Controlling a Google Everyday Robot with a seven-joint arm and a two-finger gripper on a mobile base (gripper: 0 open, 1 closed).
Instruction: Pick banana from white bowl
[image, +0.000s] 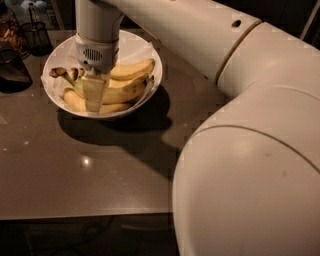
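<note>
**Containers and contents**

The white bowl (155, 64) is located on the grey-brown table (100, 175), toward the far left. It is lined with white paper (142, 47), which is seen against the far right wall of the bowl. Several yellow bananas are held in the bowl, laid roughly left to right, with their dark stem ends (60, 72) gathered at the left rim.

The banana (128, 91) lies across the middle of the bowl. It is curved, and its green-tinged neck runs up to the left toward the stem ends. A shorter banana (136, 69) is placed just beyond it on the far side. A paler banana (74, 101) rests against the near wall.

A black wire-mesh cup (38, 36) stands at the far left, apart from the bowl. A dark vessel (12, 70) is positioned to the left of the bowl. The contents of both cannot be made out.

**Tool state**

The gripper (94, 105) is pointed straight down inside the left half of the bowl, over the neck of the banana. Its tip is seen at the level of the fruit. It is a little over half open, and whether anything is gripped cannot be told.

The white arm (240, 150) fills the right and near part of the scene.
</note>
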